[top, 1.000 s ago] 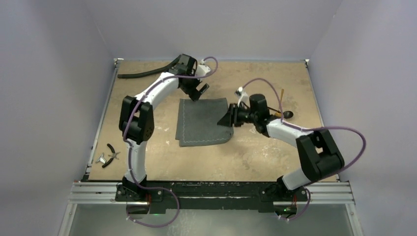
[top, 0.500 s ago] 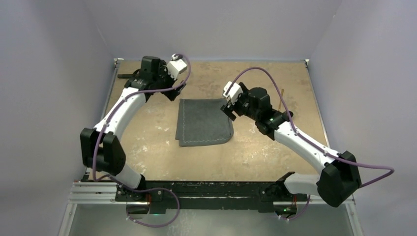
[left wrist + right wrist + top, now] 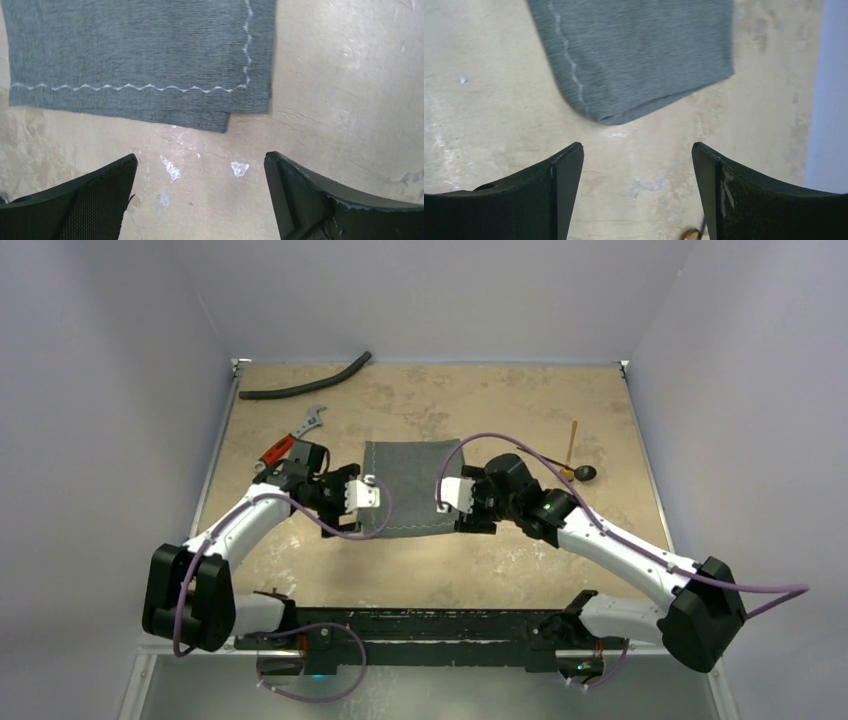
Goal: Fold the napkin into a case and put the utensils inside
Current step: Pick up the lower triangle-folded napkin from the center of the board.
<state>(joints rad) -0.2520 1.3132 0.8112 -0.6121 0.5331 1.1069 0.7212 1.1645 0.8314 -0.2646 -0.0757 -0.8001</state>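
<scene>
The grey napkin (image 3: 412, 490) lies folded flat mid-table, its pale zigzag stitching showing in the left wrist view (image 3: 140, 55) and its rounded folded corner in the right wrist view (image 3: 639, 55). My left gripper (image 3: 350, 502) hovers low at the napkin's left edge, open over bare table (image 3: 200, 165), with nothing between its fingers. At the napkin's right near corner my right gripper (image 3: 468, 512) is also open and empty (image 3: 638, 152). The utensils lie crossed at the right: a gold one (image 3: 573, 438) and a black spoon (image 3: 585, 473). A gold end (image 3: 692, 234) peeks in beside my right finger.
A red-handled wrench (image 3: 295, 436) lies left of the napkin, behind my left arm. A long black hose (image 3: 305, 386) lies along the back left. Raised rails edge the tabletop (image 3: 520, 560), and lilac walls close in on three sides.
The left arm has swung down from the back to the napkin's left side. The right gripper has opened. The wrench and hose, hidden before by the left arm, now show.
</scene>
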